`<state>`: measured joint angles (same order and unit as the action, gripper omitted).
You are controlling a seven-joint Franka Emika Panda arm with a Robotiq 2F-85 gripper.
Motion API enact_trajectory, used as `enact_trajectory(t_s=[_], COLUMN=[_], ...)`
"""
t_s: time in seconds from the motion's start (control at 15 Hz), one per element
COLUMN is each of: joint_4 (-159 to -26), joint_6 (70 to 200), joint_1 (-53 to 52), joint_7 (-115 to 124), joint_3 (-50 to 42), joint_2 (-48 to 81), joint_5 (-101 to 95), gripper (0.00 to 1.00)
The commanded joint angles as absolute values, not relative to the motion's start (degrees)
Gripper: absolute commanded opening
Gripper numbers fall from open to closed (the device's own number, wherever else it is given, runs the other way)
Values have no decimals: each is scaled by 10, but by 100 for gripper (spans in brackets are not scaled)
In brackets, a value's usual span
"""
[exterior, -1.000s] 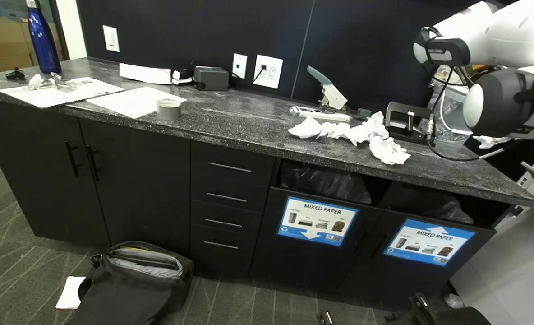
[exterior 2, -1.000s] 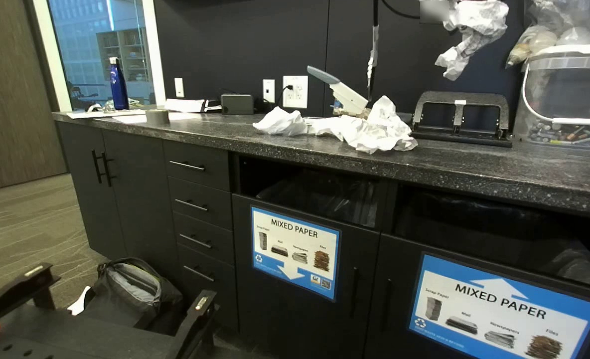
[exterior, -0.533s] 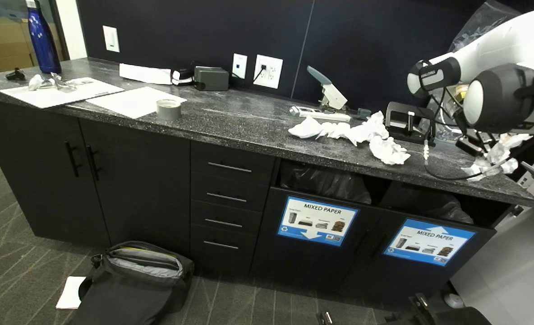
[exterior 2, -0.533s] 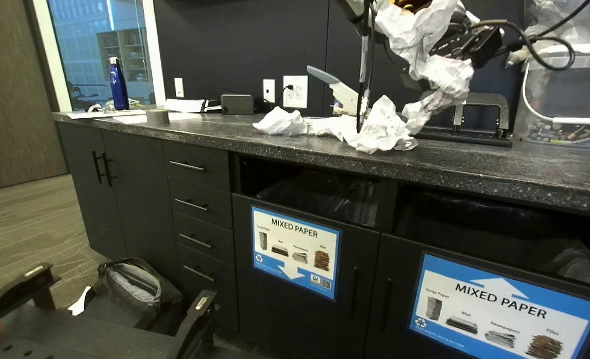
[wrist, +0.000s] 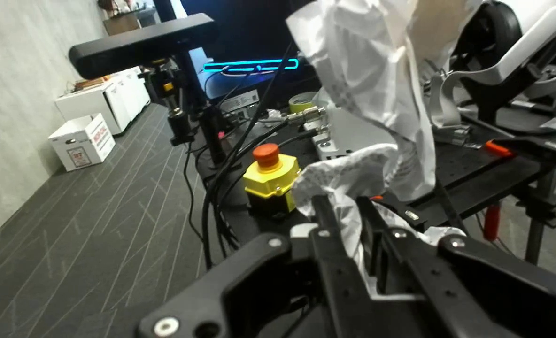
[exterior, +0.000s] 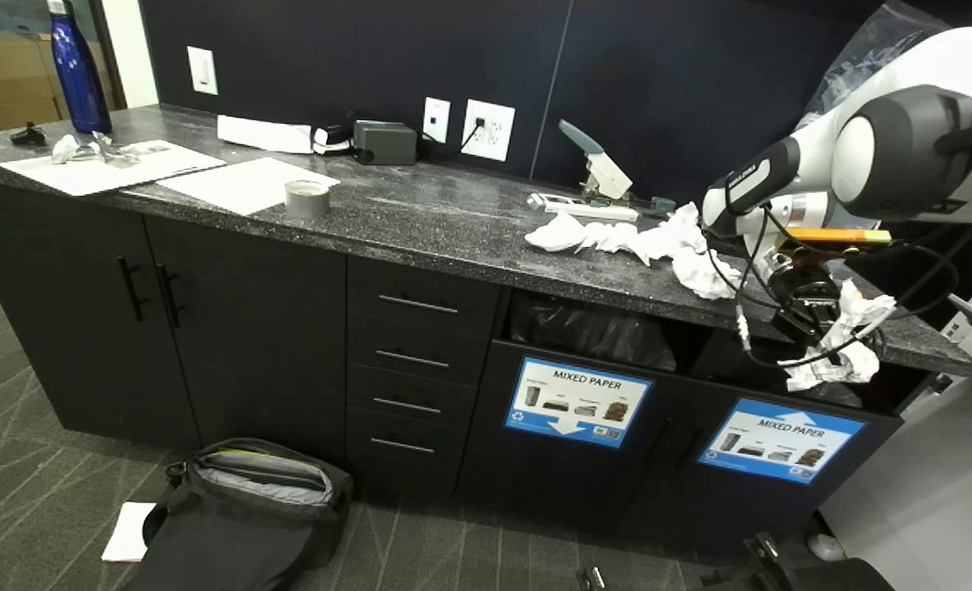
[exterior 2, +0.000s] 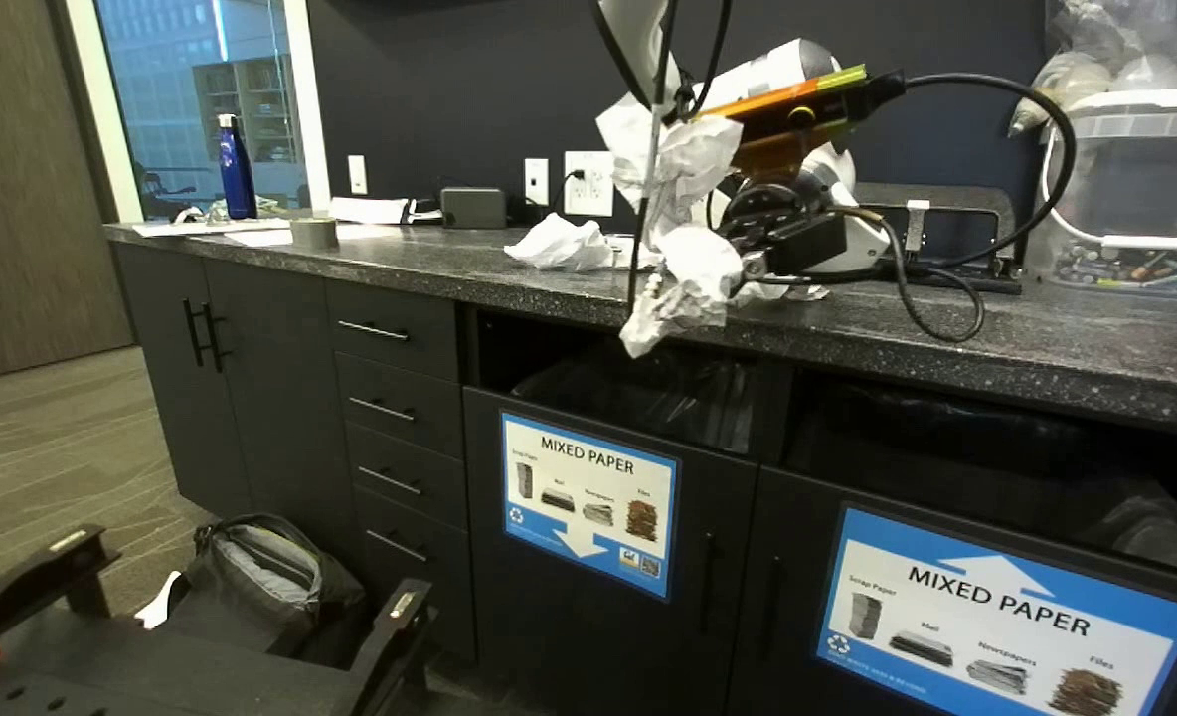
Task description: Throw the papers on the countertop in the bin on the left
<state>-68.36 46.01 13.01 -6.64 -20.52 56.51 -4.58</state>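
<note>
Left of my gripper [wrist: 346, 206], going by an exterior view, sits the left bin [exterior: 597, 332]; I'm clamped on crumpled paper [wrist: 372, 103], long axis steep. Likely: shift left, release.

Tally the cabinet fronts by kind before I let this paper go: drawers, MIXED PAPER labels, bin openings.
Drawers: 4
MIXED PAPER labels: 2
Bin openings: 2
Total: 8

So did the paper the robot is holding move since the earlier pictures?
Yes: in an exterior view, the held paper went down and left in the picture, from above the hole punch to left of it.
</note>
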Motion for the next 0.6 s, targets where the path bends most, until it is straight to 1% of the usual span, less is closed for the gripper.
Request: enact_trajectory(t_s=[0.0,0.2,0.53], joint_4=[-820,-899,-1030], joint_6=[503,616,778], joint_1=[128,122,125], joint_7=[-27,-29,-37], joint_3=[-162,-139,-116], joint_2=[477,412,305], joint_5=[-33,-45,-53], gripper=[19,16,17])
